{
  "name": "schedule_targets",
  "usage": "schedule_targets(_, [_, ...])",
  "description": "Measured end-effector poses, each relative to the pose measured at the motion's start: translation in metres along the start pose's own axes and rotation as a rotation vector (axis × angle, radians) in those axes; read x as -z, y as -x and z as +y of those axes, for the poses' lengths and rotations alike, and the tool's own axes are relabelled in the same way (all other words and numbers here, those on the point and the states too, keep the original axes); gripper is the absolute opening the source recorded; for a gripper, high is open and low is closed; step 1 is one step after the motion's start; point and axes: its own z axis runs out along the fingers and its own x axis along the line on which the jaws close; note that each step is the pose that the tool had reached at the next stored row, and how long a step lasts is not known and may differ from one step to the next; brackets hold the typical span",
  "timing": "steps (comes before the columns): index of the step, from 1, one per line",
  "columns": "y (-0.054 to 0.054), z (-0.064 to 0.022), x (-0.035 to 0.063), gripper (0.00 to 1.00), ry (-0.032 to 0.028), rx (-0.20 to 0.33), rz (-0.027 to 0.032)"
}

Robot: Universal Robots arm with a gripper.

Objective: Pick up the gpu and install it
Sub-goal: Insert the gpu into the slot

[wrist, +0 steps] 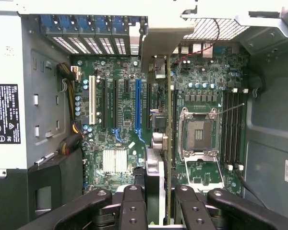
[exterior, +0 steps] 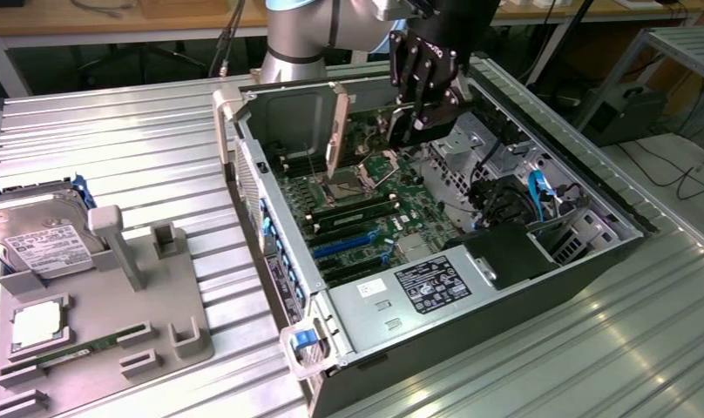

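Black gripper (wrist: 159,206) pinches the slim dark gpu (wrist: 153,163) edge-on above the green motherboard (wrist: 125,110): pickup done, not yet seated.

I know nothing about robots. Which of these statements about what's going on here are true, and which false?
1. The claw grips the gpu over the open computer case. True.
2. The hard drive lies inside the case. False: it sits in the grey holder on the table, at the exterior view's left.
3. The processor socket has no cooler on it. True.
4. The memory stick is plugged into the motherboard. False: it lies in the grey holder.
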Motion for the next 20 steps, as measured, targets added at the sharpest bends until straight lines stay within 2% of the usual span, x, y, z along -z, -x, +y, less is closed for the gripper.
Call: schedule_targets(20, [0.0,0.0,-0.0122,0.28,0.0,0.0,0.0001])
